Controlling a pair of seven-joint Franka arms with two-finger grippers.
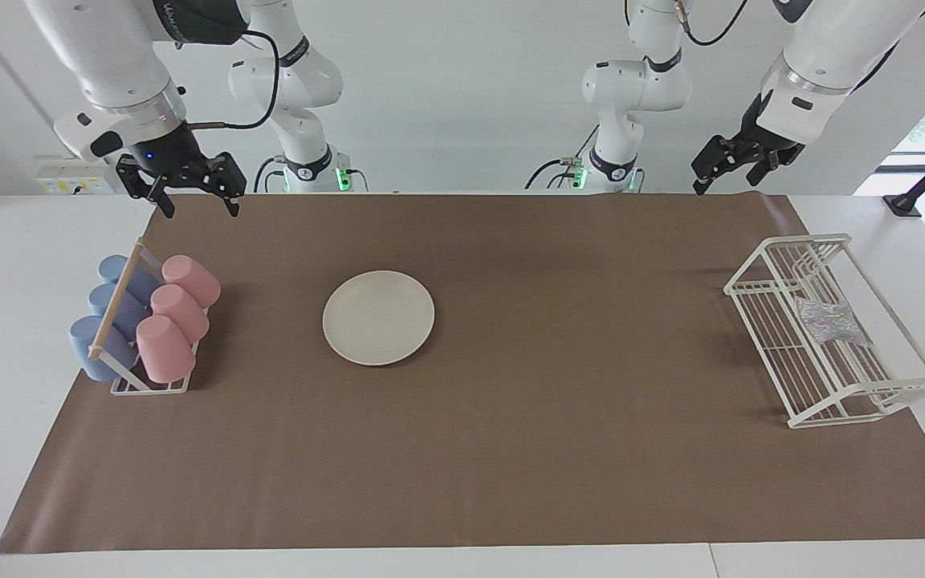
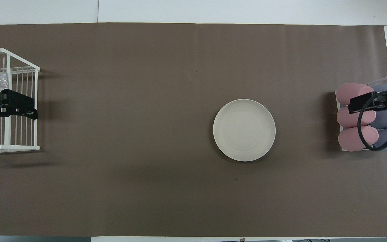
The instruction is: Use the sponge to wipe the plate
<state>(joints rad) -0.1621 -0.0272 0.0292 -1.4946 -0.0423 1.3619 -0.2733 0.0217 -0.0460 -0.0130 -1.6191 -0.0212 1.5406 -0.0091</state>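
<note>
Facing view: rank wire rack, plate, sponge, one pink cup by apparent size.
1. Wire rack
2. Plate
3. Pink cup and sponge: look alike, and the rack wires partly hide the sponge, so unranked.

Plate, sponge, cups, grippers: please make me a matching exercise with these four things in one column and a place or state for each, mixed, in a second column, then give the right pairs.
Things:
1. plate
2. sponge
3. pink cups
4. left gripper and right gripper

Places or states:
A. in the white wire rack at the left arm's end
B. open, raised, holding nothing
C. flat on the brown mat, bare
D. in the cup holder, beside the blue cups

Pairs: 1-C, 2-A, 3-D, 4-B
</note>
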